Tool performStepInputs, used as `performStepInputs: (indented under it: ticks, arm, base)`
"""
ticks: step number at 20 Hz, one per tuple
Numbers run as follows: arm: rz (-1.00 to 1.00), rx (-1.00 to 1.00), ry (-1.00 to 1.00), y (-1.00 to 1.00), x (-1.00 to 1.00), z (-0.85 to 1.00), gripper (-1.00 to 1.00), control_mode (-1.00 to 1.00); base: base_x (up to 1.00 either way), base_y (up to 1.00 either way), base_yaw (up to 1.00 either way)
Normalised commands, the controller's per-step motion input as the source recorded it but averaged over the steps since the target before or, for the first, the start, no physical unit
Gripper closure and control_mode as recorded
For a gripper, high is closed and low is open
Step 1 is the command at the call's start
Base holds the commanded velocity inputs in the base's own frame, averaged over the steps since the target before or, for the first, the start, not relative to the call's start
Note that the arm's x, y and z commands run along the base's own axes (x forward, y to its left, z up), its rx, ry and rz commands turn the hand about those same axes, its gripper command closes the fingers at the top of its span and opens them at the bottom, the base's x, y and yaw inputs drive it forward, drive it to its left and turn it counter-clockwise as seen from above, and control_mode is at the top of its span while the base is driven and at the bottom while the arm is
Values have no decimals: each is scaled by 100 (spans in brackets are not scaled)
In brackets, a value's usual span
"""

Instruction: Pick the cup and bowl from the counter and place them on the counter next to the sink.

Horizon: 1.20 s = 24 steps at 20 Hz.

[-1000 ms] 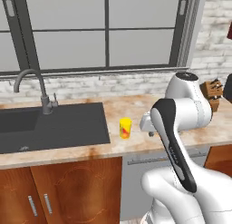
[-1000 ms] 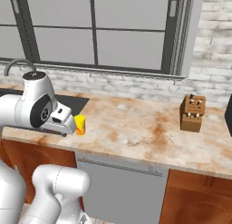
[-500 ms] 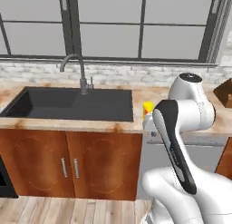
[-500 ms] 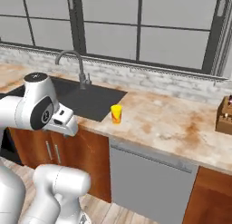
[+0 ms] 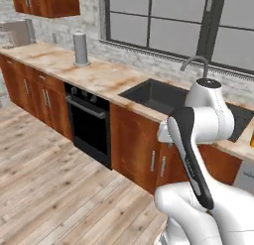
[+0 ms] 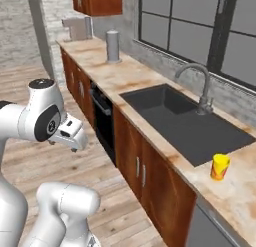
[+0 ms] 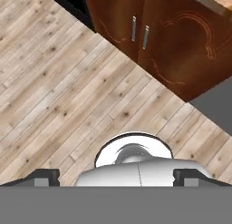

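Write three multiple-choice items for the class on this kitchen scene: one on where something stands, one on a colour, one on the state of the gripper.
1. Where does the small bright yellow cup stand?
A. on the beige stone counter beside the dark grey sunken sink
B. inside the sink
C. on the wooden floor

2. What colour are the cabinet doors under the sink?
A. white
B. reddish-brown
C. grey

3. How does the two-finger gripper stand?
A. shut on the cup
B. shut on nothing
C. open, holding nothing

Answers:
1 A: in the right base view the cup rests on the stone top just past the basin's rim.
2 B: both base views show reddish-brown wood.
3 C: in the hand view the fingertips stand wide apart over the floor.
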Motion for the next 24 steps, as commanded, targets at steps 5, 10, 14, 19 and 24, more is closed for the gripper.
performStepInputs:
  ticks: [5, 10, 14, 19, 24]
  arm:
    - [0, 0, 0, 0, 0, 0, -100, 100]
    - [0, 0, 0, 0, 0, 0, -100, 100]
    - [0, 0, 0, 0, 0, 0, -100, 100]
    - [0, 0, 0, 0, 0, 0, -100, 100]
    - [0, 0, 0, 0, 0, 0, -100, 100]
  base:
    - [-4, 36, 100]
    - [6, 37, 62]
    - [69, 87, -6]
    - [18, 100, 0]
    - [-32, 100, 0]
